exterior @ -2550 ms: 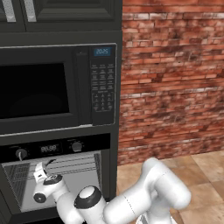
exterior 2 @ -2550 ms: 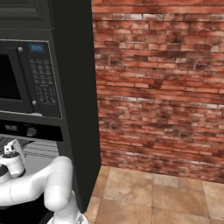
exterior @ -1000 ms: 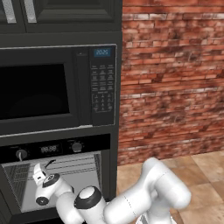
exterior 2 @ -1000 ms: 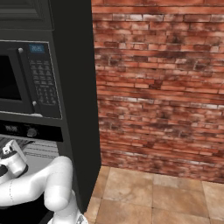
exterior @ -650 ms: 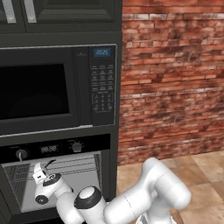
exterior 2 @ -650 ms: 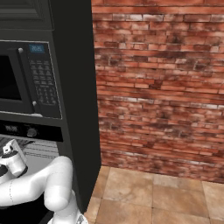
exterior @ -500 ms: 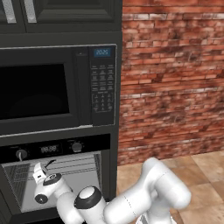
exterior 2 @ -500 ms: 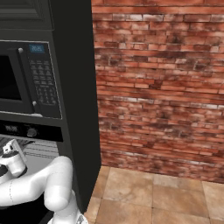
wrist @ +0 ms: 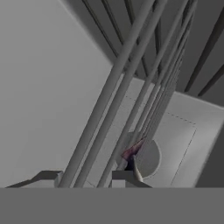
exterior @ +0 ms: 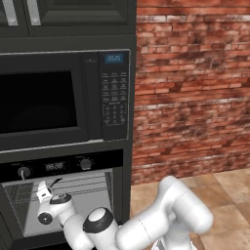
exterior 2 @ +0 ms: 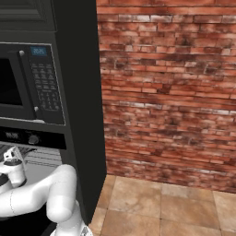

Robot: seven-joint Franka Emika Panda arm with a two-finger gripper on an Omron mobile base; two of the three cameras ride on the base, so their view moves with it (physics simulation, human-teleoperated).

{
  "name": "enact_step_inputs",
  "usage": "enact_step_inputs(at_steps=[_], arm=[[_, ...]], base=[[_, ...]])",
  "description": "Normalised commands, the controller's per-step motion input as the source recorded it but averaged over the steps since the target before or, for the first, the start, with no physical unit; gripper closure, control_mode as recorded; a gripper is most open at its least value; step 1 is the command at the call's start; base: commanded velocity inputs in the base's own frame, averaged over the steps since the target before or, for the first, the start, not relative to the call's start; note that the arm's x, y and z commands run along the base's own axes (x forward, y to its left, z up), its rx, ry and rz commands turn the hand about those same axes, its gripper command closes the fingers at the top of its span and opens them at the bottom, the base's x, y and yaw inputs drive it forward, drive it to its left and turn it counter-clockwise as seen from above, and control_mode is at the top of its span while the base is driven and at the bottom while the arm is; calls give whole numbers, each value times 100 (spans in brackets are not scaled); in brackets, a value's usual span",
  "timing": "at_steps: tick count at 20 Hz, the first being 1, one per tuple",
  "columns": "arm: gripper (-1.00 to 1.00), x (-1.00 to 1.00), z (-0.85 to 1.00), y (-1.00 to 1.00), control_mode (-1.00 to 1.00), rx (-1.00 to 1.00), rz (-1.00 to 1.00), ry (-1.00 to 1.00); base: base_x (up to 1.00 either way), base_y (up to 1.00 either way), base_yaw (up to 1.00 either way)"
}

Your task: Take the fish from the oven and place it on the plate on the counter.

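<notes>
- While the gripper [exterior: 45, 191] sits inside the oven [exterior: 63, 202], its jaws are partly closed; whether they hold anything cannot be told.
- Fish [wrist: 133, 151]: small dark-red sliver just ahead of the fingertips [wrist: 124, 176], lying on the rack wires [wrist: 131, 94].
- Advice: confirm the hold, then lift straight, keeping clear of the wires above.

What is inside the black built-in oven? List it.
Inside the black built-in oven: grey wire racks, the robot's white gripper reaching in, and a small dark reddish sliver by its tips, likely the fish. The arm covers the lower cavity.
</notes>
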Motion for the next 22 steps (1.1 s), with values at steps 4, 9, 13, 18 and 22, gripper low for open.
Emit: enact_step_inputs(at_steps=[4, 9, 13, 18, 22], arm=[[100, -31, -25, 0, -100, 0, 0, 0], [100, -42, -29, 0, -100, 0, 0, 1], [100, -39, -28, 0, -100, 0, 0, 4], [100, -42, -35, 0, -100, 0, 0, 11], [100, -39, -41, 0, -100, 0, 0, 18]], base=[[0, 0, 0], [0, 0, 0], [0, 0, 0], [0, 0, 0], [0, 0, 0]])
